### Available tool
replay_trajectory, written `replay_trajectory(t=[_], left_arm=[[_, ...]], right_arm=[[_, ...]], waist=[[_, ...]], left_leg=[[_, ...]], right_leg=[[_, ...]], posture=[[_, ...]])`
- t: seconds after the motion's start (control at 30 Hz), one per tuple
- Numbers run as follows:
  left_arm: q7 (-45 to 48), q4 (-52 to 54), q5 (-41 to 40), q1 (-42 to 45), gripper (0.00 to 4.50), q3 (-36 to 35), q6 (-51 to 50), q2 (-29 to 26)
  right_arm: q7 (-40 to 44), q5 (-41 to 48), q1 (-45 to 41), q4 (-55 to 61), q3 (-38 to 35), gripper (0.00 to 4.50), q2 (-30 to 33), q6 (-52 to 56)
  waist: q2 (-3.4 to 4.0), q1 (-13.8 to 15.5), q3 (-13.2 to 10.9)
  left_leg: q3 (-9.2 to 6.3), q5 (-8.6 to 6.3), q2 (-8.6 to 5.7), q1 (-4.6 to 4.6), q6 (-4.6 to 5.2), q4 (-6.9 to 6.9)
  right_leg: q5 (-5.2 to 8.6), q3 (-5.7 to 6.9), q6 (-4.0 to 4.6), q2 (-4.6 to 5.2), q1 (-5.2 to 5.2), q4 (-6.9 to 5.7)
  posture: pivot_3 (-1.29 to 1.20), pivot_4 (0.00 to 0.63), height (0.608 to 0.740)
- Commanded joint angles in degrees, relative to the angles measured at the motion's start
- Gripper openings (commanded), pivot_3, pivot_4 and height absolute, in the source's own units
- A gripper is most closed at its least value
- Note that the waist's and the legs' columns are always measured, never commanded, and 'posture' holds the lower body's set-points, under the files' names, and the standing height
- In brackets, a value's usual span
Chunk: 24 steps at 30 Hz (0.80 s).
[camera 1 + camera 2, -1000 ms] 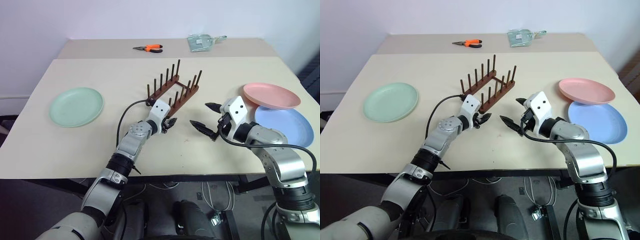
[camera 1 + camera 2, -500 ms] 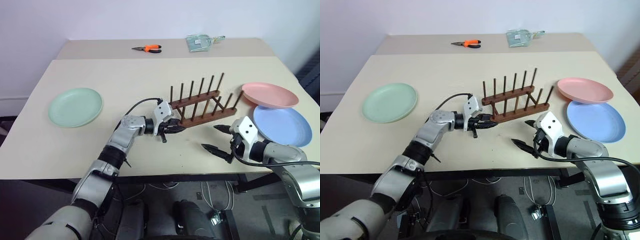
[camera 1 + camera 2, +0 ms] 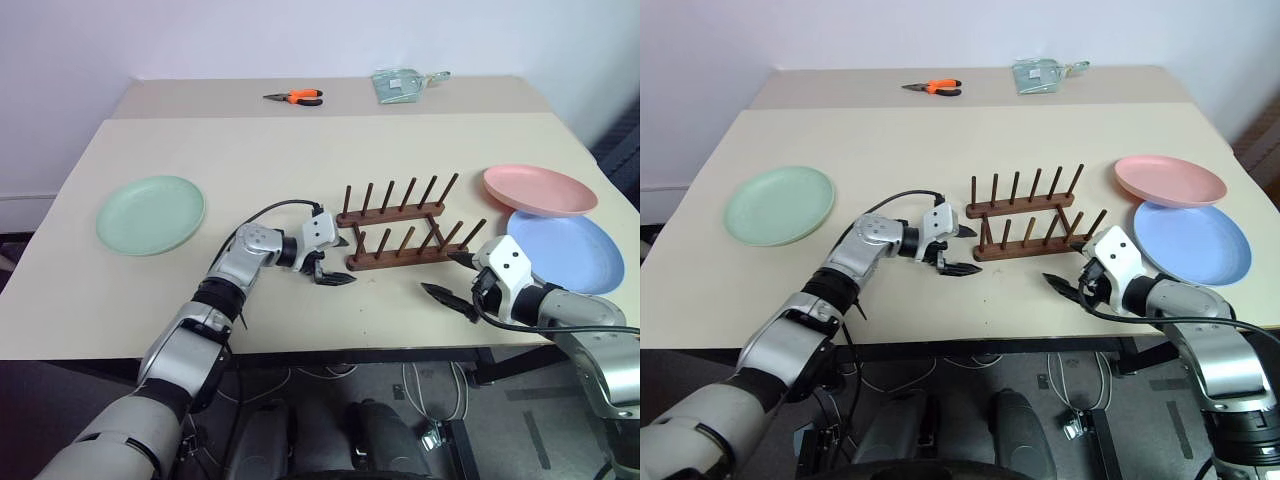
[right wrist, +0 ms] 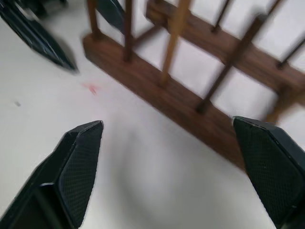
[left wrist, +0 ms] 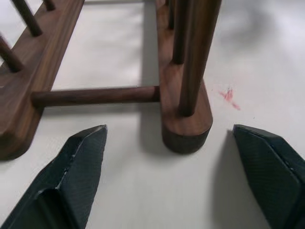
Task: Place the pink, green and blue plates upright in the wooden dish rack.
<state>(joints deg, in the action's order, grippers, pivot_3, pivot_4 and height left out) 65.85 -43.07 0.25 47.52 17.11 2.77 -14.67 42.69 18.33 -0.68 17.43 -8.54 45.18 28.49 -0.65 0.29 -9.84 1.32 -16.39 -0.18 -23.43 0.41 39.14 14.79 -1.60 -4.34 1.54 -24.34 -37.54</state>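
At table centre beside the empty wooden dish rack (image 3: 400, 229), with left gripper (image 3: 334, 260) and right gripper (image 3: 451, 277) both spread and holding nothing, fetch pink plate (image 3: 541, 190), blue plate (image 3: 566, 251) at right, then green plate (image 3: 151, 213) far left, gripping by rims.

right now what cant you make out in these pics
- Pale packet on the far table: too small in the eye views to say what it is.
- Blue plate: far edge covered by the pink plate.
- Wooden dish rack: far end cut off by the left wrist view's edge.
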Motion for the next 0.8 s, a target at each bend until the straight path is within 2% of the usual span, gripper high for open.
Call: replay_trajectory(t=[0.03,0.1,0.13,0.2,0.3,0.4,0.5,0.67,0.8], left_arm=[[3.4,13.4,-2.9,-6.4,2.58,-0.5,-9.4,-3.8],[4.3,23.1,-4.9,-10.2,1.49,0.2,-15.4,-5.1],[4.0,27.2,-5.5,-11.7,1.14,0.7,-17.6,-5.2],[2.9,34.1,-6.2,-14.1,1.1,2.1,-22.0,-4.5],[-2.4,36.9,-2.3,-15.3,1.1,5.4,-21.9,-1.8],[-13.7,30.9,4.3,-13.5,1.1,6.9,-19.6,1.9],[-23.3,25.0,7.5,-11.3,1.1,5.7,-19.2,4.7],[-33.7,17.4,8.8,-8.0,1.1,2.7,-17.9,6.3],[-37.8,13.2,8.2,-5.6,1.1,0.6,-17.2,6.7]], right_arm=[[-1.2,-2.8,-0.2,-2.2,-0.8,2.32,1.7,0.3],[-2.3,-4.6,-1.3,-4.2,0.2,1.22,2.0,0.4],[-3.0,-5.7,-2.0,-5.3,0.8,0.86,2.0,0.5],[-4.0,-7.5,-3.9,-7.6,2.2,0.05,1.7,1.0],[-4.6,-10.0,-7.1,-11.5,4.8,0.05,0.9,0.3],[-5.9,-12.5,-11.1,-16.1,7.3,0.05,-0.8,-1.5],[-7.3,-15.5,-16.7,-21.8,10.1,0.05,-3.0,-4.3],[-10.2,-20.5,-25.5,-32.3,13.4,0.05,-6.4,-10.3],[-11.6,-22.0,-31.5,-41.1,13.9,0.05,-9.0,-14.5]], waist=[[0.01,-0.4,0.0],[0.01,-0.7,0.0],[0.03,-0.8,0.0],[0.03,-0.8,0.0],[0.02,-0.3,0.0],[0.0,0.2,0.0],[-0.04,-0.1,0.1],[-0.03,-1.0,0.1],[-0.03,-1.2,0.1]], left_leg=[[0.0,0.0,0.02,0.0,0.0,0.0],[-0.01,0.0,0.04,0.01,0.0,0.0],[-0.02,0.0,0.04,0.01,-0.01,0.0],[-0.01,0.0,0.03,0.01,-0.01,0.0],[-0.01,0.01,-0.01,0.0,-0.01,0.04],[0.02,0.01,-0.02,0.03,-0.01,0.07],[0.04,0.01,-0.03,0.12,0.0,0.09],[0.06,0.01,-0.01,0.2,-0.01,0.08],[0.08,0.02,-0.02,0.21,-0.02,0.07]], right_leg=[[0.0,-0.01,0.0,0.0,0.0,-0.01],[0.0,-0.06,0.01,0.02,0.0,-0.04],[0.0,-0.07,0.01,0.03,0.0,-0.04],[0.0,-0.09,0.01,0.07,0.0,-0.05],[0.0,-0.08,0.0,0.12,0.02,-0.06],[-0.01,-0.09,-0.01,0.07,0.05,-0.05],[-0.05,-0.09,-0.07,0.04,0.13,-0.05],[-0.06,-0.11,-0.09,0.04,0.19,-0.1],[-0.06,-0.11,-0.09,0.05,0.14,-0.18]], posture=[[0.0,0.15,0.74],[0.0,0.15,0.74],[0.0,0.15,0.74],[0.0,0.15,0.74],[0.0,0.15,0.74],[0.0,0.15,0.74],[0.0,0.15,0.74],[0.0,0.15,0.74],[0.0,0.15,0.74]])
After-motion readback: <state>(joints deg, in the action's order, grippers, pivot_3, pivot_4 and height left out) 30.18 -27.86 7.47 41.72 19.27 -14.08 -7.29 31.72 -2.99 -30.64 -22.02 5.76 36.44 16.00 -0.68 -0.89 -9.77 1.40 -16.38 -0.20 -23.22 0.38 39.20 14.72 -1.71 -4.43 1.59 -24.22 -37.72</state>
